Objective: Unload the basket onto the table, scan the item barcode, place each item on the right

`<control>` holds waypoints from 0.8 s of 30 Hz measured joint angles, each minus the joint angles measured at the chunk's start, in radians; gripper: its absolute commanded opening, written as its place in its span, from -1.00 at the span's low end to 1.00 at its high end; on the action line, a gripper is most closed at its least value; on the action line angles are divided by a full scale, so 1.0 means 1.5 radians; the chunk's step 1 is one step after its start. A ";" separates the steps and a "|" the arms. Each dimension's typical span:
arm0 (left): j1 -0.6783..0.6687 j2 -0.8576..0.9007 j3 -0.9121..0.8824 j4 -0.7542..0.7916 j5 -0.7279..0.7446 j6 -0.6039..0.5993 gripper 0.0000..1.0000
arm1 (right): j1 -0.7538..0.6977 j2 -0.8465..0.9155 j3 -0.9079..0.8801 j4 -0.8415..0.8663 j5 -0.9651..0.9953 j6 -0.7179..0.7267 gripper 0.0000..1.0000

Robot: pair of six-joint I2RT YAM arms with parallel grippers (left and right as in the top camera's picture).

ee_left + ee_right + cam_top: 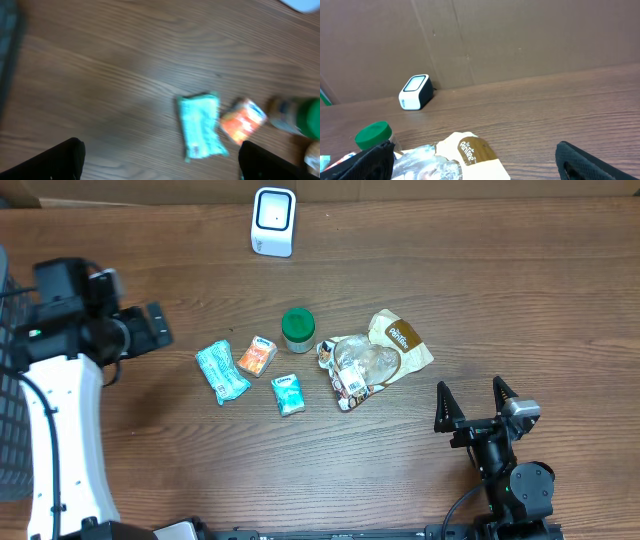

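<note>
Both jaws gaping empty; I'd pinch the teal packet (221,371) across its narrow width, reckon it's light, soft, slippery.

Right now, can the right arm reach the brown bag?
Probably yes. The right arm sits close to the bag, jaws open and pointing its way, with only bare table between them.
</note>
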 measured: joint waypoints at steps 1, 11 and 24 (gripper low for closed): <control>0.018 0.006 0.000 0.003 0.000 0.003 0.99 | 0.000 0.000 0.000 0.000 0.000 0.000 1.00; 0.055 0.072 0.000 0.005 -0.006 0.007 0.99 | 0.000 0.000 0.000 0.001 0.000 0.000 1.00; 0.055 0.075 0.000 0.005 -0.011 0.007 0.99 | 0.000 0.000 0.000 0.000 0.000 0.000 1.00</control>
